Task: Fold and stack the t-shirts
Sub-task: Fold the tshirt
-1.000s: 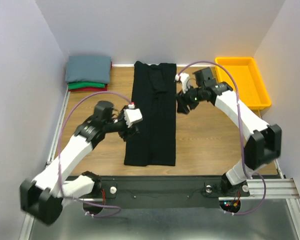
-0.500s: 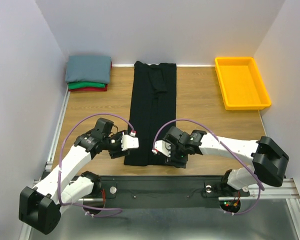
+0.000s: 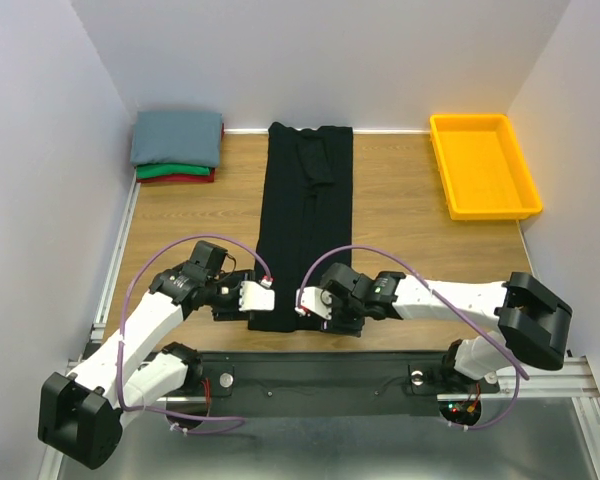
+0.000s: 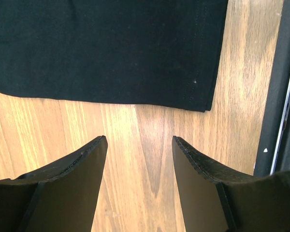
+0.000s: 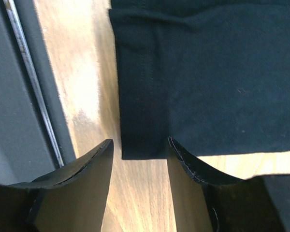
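Step in hand: taking the near hem of the large plain black cloth t-shirt (image 3: 305, 220) for the crosswise fold. It lies flat as a long narrow strip, running away from my fingertips down the middle of the light wooden table (image 3: 410, 250).

Left gripper (image 4: 139, 140): jaws apart, only bare wood between them. The shirt's near left corner sits just ahead of the tips and is not touched. Right gripper (image 5: 140, 141): jaws also apart, nothing clamped. The near right corner of the hem lies right at the tips, partly in the gap. I cannot tell whether a finger is under the cloth.

Doing it well, as I judge it:
- The left side has further to go, so bring it up until it is as deep on its corner as the right.
- Stay low on the wood so one finger slides under every layer, not just the top one.
- Close both sides together and lift evenly, or the strip will skew.

What each view gives:
- Overhead: the whole strip, with its collar end far beyond my fingers. The stack of folded tees (image 3: 176, 150) is slate grey-blue on green on red, far ahead and outboard of the left fingers. The yellow plastic bin (image 3: 490, 213) sits far ahead and outboard of the right. My own wrists hide the tips there.
- Wrist views: the gaps, the hem stitching and the black rail (image 4: 275, 96) beside the fingers, none of which the overhead resolves.
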